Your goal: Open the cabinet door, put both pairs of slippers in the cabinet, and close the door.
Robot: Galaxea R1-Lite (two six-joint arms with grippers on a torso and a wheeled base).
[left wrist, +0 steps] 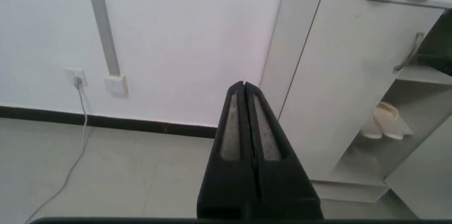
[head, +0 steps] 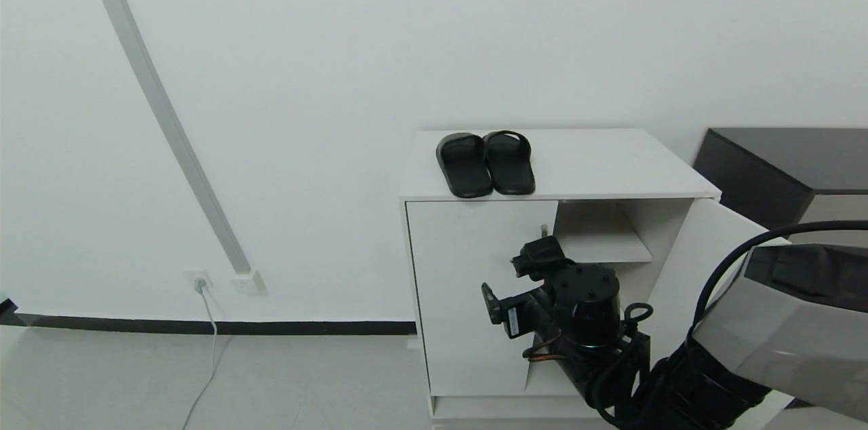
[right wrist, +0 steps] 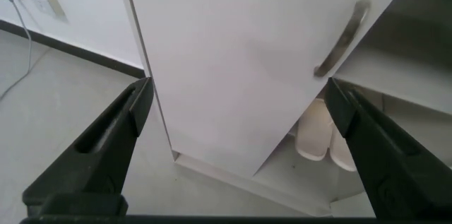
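Note:
A white cabinet (head: 610, 165) stands against the wall with a pair of black slippers (head: 485, 163) on its top, near the left edge. Its right door (head: 705, 267) is swung open; the left door (head: 475, 281) is closed, with a metal handle (right wrist: 342, 38). A pair of white slippers (right wrist: 321, 136) lies on the bottom shelf inside, also seen as white slippers (left wrist: 385, 120). My right gripper (right wrist: 239, 90) is open wide in front of the closed left door, holding nothing. My left gripper (left wrist: 244, 121) is shut and empty, out to the cabinet's left above the floor.
A dark cabinet (head: 780, 165) stands to the right of the white one. Wall sockets with a plugged cable (head: 200, 281) and a slanted conduit (head: 163, 111) are on the wall to the left. Bare floor (head: 203, 376) stretches left of the cabinet.

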